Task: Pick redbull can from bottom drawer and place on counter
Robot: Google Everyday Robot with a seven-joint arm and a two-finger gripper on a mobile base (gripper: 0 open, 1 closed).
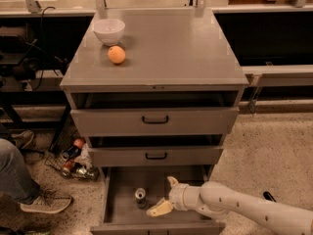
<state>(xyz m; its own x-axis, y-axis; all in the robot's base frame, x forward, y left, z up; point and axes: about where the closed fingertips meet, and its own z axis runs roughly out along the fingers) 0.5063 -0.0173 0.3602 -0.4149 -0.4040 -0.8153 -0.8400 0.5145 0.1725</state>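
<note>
The redbull can [141, 197] stands upright on the grey floor of the open bottom drawer [120, 204], left of centre; its silver top shows. My gripper [165, 195] reaches into the drawer from the right on a white arm, just right of the can and apart from it. Its two pale fingers are spread open, one up at the back, one low toward the can. It holds nothing. The counter [181, 48] is the grey cabinet top above.
A white bowl [109, 30] and an orange fruit [116, 55] sit on the counter's left side. Two shallower drawers with black handles [155, 120] stand above. A wire basket with cans [73, 161] and a person's leg and shoe [34, 199] are at the left.
</note>
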